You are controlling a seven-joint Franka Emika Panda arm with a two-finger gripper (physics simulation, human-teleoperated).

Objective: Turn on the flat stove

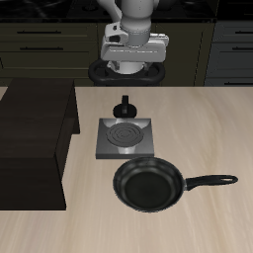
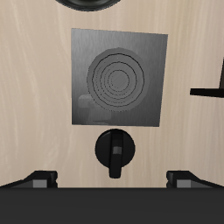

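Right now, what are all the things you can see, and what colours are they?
stove: one, grey square plate with a dark round coil, middle of the table.
knob: one, black, just behind the stove toward the robot's base.
pan: one, black with a long handle, in front of the stove, nearer the table's front edge.
dark block: one, very dark brown, beside the stove at the table's side.
table: one, light wood.
cabinets: dark, behind the table.
gripper: one, white and grey, high above the table's back; fingers black, spread apart, holding nothing.
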